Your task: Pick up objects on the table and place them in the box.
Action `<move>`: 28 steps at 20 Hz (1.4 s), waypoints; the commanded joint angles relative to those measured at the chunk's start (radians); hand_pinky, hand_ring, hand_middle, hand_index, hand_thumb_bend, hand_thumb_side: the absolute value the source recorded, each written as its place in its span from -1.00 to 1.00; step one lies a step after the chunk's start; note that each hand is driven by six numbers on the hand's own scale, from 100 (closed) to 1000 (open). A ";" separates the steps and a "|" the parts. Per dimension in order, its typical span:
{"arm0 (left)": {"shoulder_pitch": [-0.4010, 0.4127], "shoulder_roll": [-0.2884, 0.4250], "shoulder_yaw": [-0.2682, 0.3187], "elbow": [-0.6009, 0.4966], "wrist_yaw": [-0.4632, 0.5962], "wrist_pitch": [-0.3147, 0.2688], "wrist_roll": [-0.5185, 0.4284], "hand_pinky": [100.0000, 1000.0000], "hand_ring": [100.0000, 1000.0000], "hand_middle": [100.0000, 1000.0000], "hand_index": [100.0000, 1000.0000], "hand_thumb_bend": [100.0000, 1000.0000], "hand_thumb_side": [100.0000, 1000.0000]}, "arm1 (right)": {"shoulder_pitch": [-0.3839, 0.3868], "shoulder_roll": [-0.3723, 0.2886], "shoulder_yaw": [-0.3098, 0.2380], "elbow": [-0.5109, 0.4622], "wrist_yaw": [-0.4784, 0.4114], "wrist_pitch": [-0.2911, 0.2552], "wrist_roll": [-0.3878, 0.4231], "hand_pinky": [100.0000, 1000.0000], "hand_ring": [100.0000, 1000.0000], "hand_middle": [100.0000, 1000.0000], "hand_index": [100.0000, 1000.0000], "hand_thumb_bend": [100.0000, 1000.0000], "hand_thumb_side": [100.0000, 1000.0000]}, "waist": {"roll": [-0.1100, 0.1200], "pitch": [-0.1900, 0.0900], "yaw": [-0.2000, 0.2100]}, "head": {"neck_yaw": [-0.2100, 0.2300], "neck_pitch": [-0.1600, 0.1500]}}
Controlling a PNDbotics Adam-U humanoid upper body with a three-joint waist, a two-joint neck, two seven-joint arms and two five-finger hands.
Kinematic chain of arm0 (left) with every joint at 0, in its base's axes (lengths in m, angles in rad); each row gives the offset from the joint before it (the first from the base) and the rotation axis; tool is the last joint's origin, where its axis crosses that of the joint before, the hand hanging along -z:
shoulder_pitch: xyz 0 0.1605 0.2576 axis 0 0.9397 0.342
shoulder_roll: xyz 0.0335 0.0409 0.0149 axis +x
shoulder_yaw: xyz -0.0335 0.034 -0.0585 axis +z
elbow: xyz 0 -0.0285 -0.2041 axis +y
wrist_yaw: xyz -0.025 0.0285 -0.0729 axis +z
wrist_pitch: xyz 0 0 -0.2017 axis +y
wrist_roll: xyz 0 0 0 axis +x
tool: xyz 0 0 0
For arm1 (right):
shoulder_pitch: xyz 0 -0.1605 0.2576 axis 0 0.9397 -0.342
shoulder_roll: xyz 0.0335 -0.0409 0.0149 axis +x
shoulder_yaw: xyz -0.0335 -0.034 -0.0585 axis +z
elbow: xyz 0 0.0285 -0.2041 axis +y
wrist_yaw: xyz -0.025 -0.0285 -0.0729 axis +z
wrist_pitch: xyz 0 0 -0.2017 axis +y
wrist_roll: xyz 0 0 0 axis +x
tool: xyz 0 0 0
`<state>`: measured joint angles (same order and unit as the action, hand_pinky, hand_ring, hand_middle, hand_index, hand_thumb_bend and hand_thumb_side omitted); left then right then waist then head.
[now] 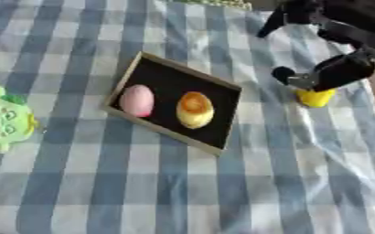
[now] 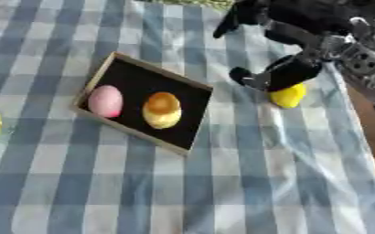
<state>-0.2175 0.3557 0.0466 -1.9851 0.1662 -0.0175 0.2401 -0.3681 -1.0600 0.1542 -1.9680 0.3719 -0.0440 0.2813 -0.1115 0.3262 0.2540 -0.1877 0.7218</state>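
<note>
Though the right hand [image 2: 291,68] covers its top, a yellow thing [image 2: 287,96] shows beneath, right of the box [image 1: 126,82]; whether the fingers grasp it I cannot tell. Inside the box lie a pink egg [image 1: 137,100] and a round bun with a browned top, while a green toy [image 1: 2,119] is cut off at the worktop's [image 1: 183,192] left edge.

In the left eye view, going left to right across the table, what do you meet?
Green plush toy → pink egg-shaped object → round bun with a browned top, both lying in the black box → yellow object beneath the right hand.

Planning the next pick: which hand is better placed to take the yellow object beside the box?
Right. The right hand is already directly over the yellow object, right of the box. No left hand shows.
</note>
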 commanded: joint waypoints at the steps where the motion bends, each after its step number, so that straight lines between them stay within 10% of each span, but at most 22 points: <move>1: -0.007 0.031 0.012 -0.015 -0.005 -0.007 0.006 0.88 0.42 0.33 0.56 -1.00 0.10 | 0.036 -0.046 -0.051 0.040 0.032 0.005 -0.027 0.63 0.55 0.49 0.62 -0.47 -0.98 | 0.002 -0.029 -0.002 | 0.003 -0.003; 28: -0.002 0.020 0.009 -0.015 -0.002 0.001 0.001 0.89 0.44 0.34 0.56 -1.00 0.13 | -0.033 0.054 -0.044 0.550 0.060 -0.074 0.117 0.68 0.62 0.56 0.71 -0.15 -0.69 | 0.012 -0.022 0.003 | -0.006 -0.011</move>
<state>-0.2130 0.3610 0.0518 -1.9850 0.1660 -0.0183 0.2408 -0.3884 -0.9809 0.1168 -1.4326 0.4255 -0.1126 0.3936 -0.1111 0.3262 0.2560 -0.1890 0.7192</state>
